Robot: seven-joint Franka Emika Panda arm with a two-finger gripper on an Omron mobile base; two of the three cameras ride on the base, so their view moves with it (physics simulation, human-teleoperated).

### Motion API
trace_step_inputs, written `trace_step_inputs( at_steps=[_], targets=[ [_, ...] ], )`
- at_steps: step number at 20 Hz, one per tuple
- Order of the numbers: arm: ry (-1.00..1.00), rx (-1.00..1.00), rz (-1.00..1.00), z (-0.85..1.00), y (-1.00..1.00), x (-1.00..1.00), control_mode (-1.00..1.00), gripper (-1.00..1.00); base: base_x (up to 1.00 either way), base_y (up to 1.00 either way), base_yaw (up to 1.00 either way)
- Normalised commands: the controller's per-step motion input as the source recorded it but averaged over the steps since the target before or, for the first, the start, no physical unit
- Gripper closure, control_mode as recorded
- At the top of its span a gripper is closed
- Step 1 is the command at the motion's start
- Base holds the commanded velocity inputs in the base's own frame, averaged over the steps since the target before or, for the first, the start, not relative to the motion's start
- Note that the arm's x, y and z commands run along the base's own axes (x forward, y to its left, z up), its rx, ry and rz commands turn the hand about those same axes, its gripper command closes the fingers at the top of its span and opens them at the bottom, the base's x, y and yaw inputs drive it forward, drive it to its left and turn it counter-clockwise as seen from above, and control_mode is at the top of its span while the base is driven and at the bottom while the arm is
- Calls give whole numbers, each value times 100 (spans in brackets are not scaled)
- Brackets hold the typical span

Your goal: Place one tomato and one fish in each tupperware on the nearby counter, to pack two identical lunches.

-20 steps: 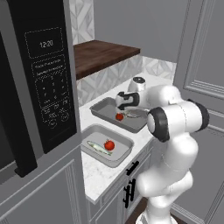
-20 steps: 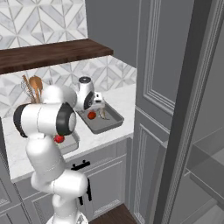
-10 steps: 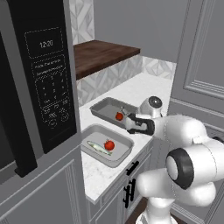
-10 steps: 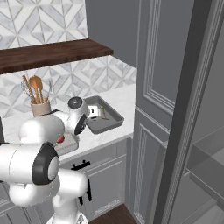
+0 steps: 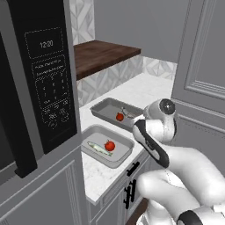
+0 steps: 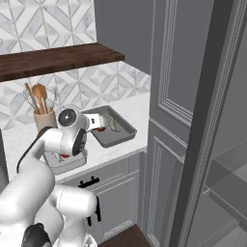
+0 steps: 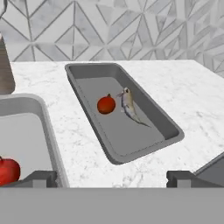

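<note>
Jaws: spread wide, nothing between them; gripper (image 7: 112,177) sits high above the counter's front edge, short of both trays.
Counter: white marble-look top (image 5: 149,90) carrying the two tupperware side by side, close but apart.
Near tupperware: grey tray (image 5: 93,132) by the microwave (image 5: 39,83); holds one tomato (image 5: 110,146) and one fish (image 5: 99,148) lying beside it.
Far tupperware: matching tray (image 7: 162,119) farther along; holds a second tomato (image 7: 106,105) with a second fish (image 7: 129,106) just beside it, about touching.
Task state: each tray appears to hold its pair, so packing looks complete.
Tomato handling: likely light, round, smooth, liable to roll; best pinched across its middle, gently.
Fish handling: probably slim, slick, somewhat limp; take it across the body at mid-length.
Trays handling: seemingly stiff and light; the flared rim is the obvious hold.
Beyond: utensil crock (image 6: 44,117) by the tiled wall, under the wooden shelf (image 6: 58,58).
</note>
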Motion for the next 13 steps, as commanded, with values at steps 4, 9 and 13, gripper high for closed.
trace_step_inputs(
  at_steps=[4,9,13],
  targets=[
    [9,-1,-11,47,-20,-63,-100,-100,0,0,0],
    [11,0,-9,2,-39,-59,-100,-100,0,0,0],
    [24,0,-7,23,-34,-30,-100,-100,0,0,0]
  ],
)
